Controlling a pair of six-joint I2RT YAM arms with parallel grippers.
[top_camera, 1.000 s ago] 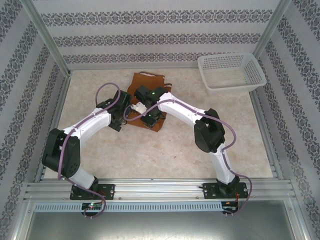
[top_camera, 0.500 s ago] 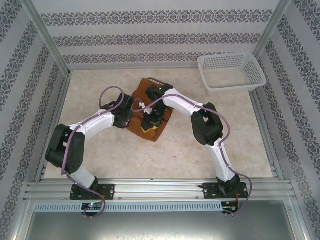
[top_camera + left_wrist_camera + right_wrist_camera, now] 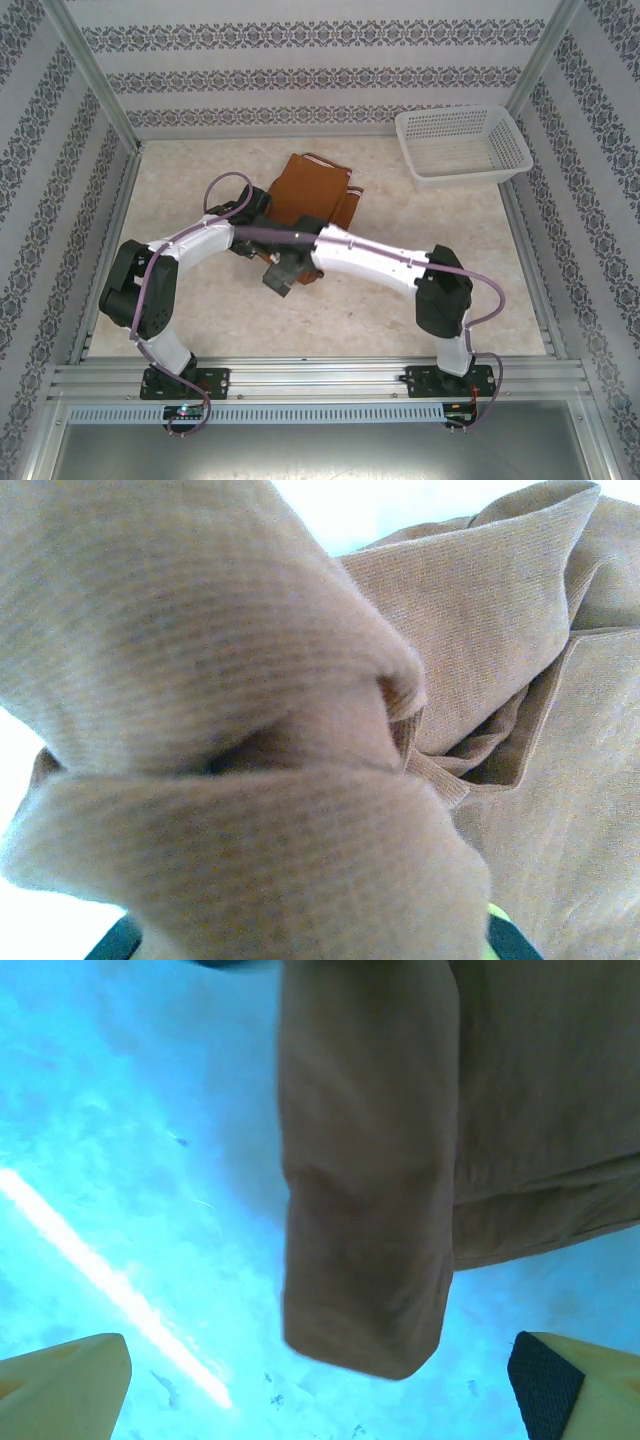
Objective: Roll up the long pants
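Loosely folded rust-brown long pants

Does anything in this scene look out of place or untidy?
The long pants lie skewed on the table, folded unevenly rather than rolled, with one thick fold jutting out at the near end.

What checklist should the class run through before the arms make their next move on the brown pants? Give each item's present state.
1. The right hand is open, with nothing between its fingers: ok.
2. The left hand grips the long pants: cannot tell; bunched cloth hides its fingers.
3. The pants are rolled throughout: not ok; the far part lies flat.
4. The white basket stands apart from the pants: ok.
5. All the cloth lies on the table, none over an edge: ok.
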